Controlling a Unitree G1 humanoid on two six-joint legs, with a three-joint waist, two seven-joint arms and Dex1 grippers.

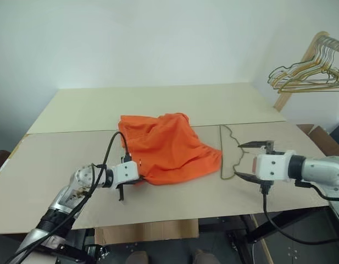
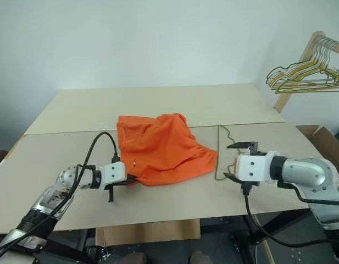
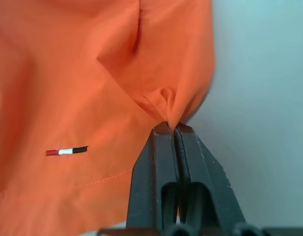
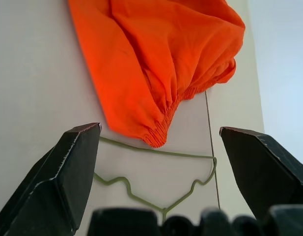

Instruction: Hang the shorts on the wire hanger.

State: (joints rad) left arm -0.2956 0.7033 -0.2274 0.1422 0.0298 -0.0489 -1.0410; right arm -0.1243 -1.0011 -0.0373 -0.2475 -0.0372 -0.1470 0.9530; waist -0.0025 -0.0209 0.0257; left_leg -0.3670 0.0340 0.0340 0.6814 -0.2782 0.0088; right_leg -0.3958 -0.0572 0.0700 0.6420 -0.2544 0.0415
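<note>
My left end effector (image 3: 172,129) is clamped tight on a pinched fold at the near-left edge of the bright orange fabric shorts (image 1: 168,146). My right end effector (image 1: 251,160) hovers right of those shorts, fingers spread wide, angled slightly downward.

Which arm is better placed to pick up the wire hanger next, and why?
The right. Its gripper has open jaws right beside the wire hanger on the table, while the left gripper is shut on a fold of the shorts.

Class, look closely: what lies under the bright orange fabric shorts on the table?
Bare pale tabletop shows around the orange shorts, and the thin olive-grey wire hanger lies beside their gathered waistband. Anything beneath the fabric is covered.
</note>
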